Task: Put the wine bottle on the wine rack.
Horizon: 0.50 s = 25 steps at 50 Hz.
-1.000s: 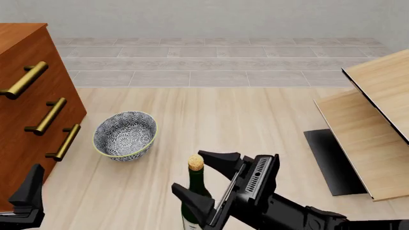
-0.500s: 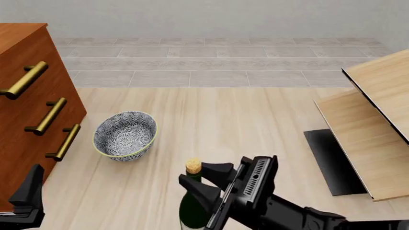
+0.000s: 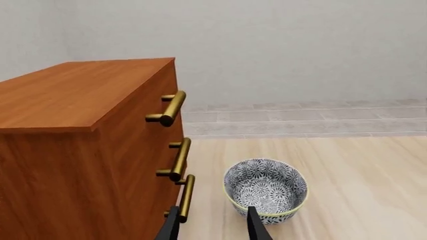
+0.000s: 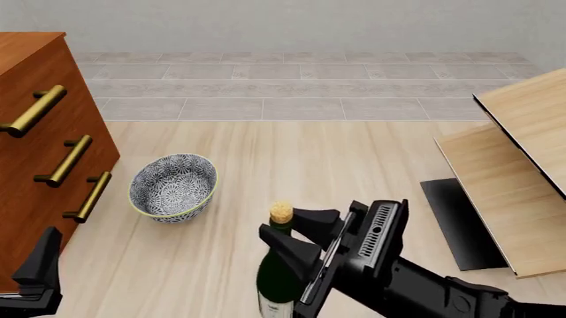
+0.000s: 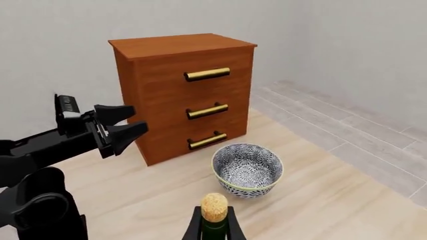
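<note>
Right gripper (image 4: 296,235) clamped on neck of tall dark green glass wine bottle (image 4: 277,278), upright at desk's six o'clock; pale-wood slanted-panel wine rack (image 4: 517,165) at three o'clock. Left gripper (image 3: 212,227) parted, holding nothing

Bare tabletop (image 4: 354,159) toward wine rack (image 4: 513,192)

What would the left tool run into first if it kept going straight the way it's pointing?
Probably the bowl. In the left wrist view it sits just beyond the left tool, slightly toward the cabinet-free side. The cabinet runs close alongside, so its lowest handle might brush a fingertip first; depth is unclear.
</note>
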### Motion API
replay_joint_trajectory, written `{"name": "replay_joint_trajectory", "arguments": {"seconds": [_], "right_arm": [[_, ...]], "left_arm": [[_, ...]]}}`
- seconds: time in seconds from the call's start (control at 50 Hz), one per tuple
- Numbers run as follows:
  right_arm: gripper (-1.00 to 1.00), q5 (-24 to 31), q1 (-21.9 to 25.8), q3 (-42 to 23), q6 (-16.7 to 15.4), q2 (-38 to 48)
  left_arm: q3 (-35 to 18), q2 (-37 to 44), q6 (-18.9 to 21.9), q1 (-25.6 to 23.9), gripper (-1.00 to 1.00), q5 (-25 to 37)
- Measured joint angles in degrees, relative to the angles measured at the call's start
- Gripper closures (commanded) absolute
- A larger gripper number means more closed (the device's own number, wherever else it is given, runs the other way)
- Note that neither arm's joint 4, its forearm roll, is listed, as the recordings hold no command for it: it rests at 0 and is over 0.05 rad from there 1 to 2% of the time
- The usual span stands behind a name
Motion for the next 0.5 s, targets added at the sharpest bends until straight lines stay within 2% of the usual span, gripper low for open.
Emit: {"name": "replay_joint_trajectory", "arguments": {"seconds": [0.5], "right_arm": [[1.0,9.57,-5.22,-2.92,-0.92,-8.32]], "left_arm": [[-0.14,0.0,-0.49,-0.77,-1.0,-0.37]]}}
